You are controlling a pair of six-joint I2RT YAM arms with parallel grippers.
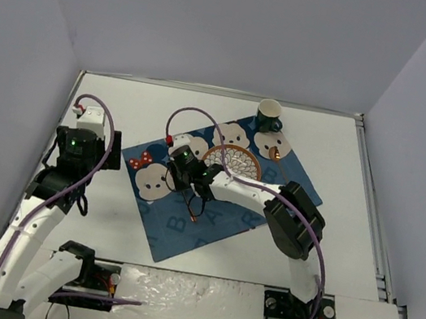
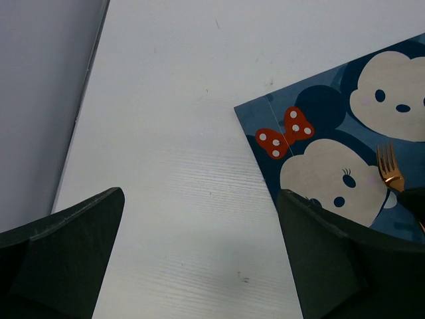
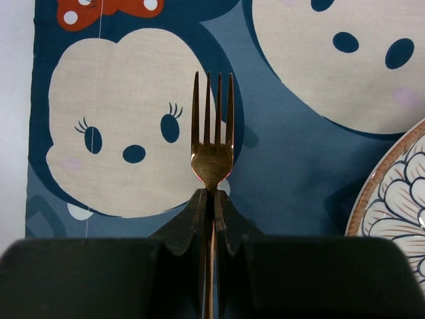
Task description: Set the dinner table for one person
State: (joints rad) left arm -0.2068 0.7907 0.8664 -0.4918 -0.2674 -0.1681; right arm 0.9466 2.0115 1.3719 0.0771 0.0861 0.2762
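Finding, right arm: I saw the right tool point(image 3: 212, 196) pinched fully together on the neck of a copper-coloured fork point(image 3: 212, 156). In my wrist view the tines pointed to 12 o'clock over the blue cartoon-printed placemat point(image 3: 292, 179). I could not tell whether the fork touched the cloth. A patterned plate point(image 3: 398, 193) with a brown rim lay on the placemat at 3 o'clock of the fork, apart from it.

Finding, left arm: the left tool point(image 2: 199, 196) stood spread to its widest and had hold of nothing. It hung over bare bench point(image 1: 345, 158), with the placemat's edge at its 3 o'clock.

Finding, overhead view: the white bench covered the whole floor of the enclosure, with both arm bases at its 6 o'clock edge. The placemat lay askew near the bench's centre. A dark green cup point(image 1: 268, 117) stood at 1 o'clock of the plate, at the placemat's far corner. The left tool sat well apart from the plate, at its 9 o'clock.
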